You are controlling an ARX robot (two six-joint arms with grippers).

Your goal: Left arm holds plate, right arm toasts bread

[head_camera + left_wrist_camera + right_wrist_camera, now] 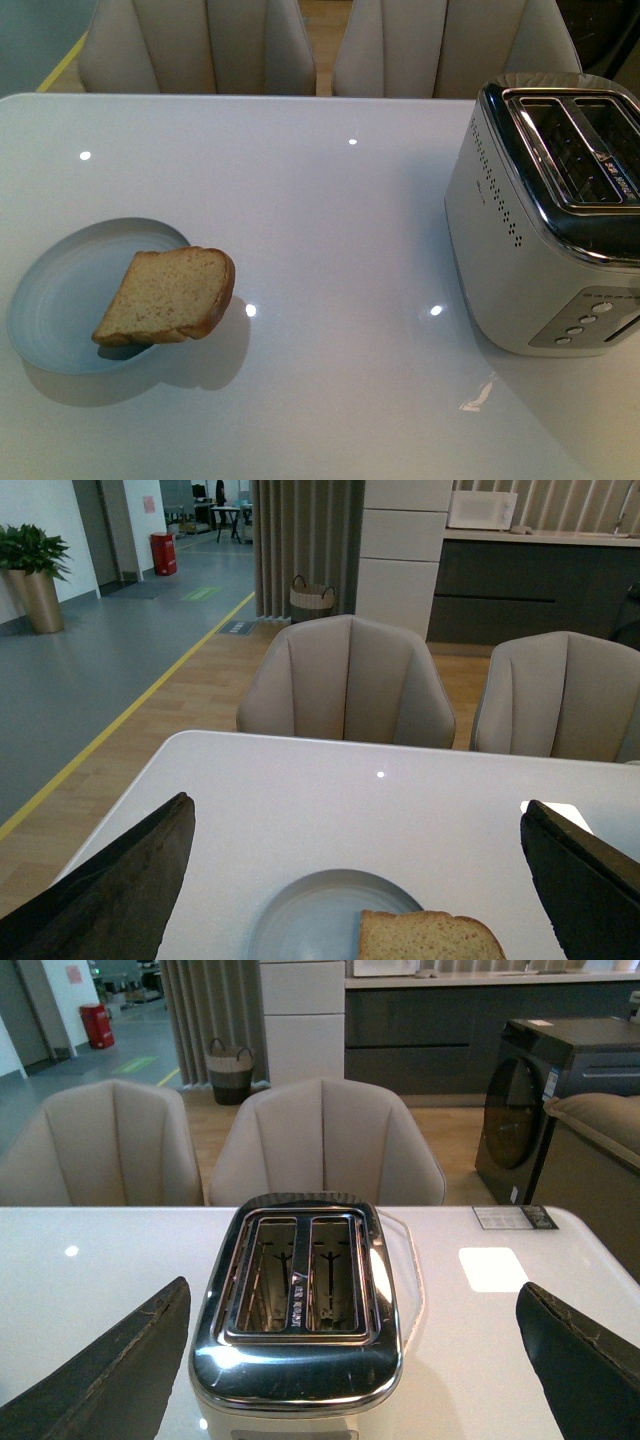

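On a glossy white table (330, 220), at about 8 o'clock in the front view, the pale blue-grey plate (45, 300) carries the bread (168, 295), a single speckled brown slice. The slice lies toward the plate's 3 o'clock side. Its rounded crust end reaches past the rim and casts a shadow on the tabletop beneath. At 3 o'clock on the table, well apart from the plate, stands a silver two-slot toaster (515, 240). Its slots face upward and a row of small buttons shows on its near face. Two beige upholstered chairs (200, 45) are drawn up at 12 o'clock, along the table's far edge. Neither arm appears in the front view.

Seen from the left wrist camera, the left gripper (355, 815) hangs above the table with its black fingers (120, 890) spread wide and nothing between them. The plate and the end of the slice show in the gap, clear of both fingers.

The right wrist camera shows the right gripper (352, 1290) likewise splayed wide and holding nothing. The toaster sits framed between its two dark fingers (110, 1380), and both slots are empty, their wire guides visible inside. Beyond the chairs in that view stand a woven basket (230, 1065) on a wooden floor and a dark front-loading machine (530, 1100).
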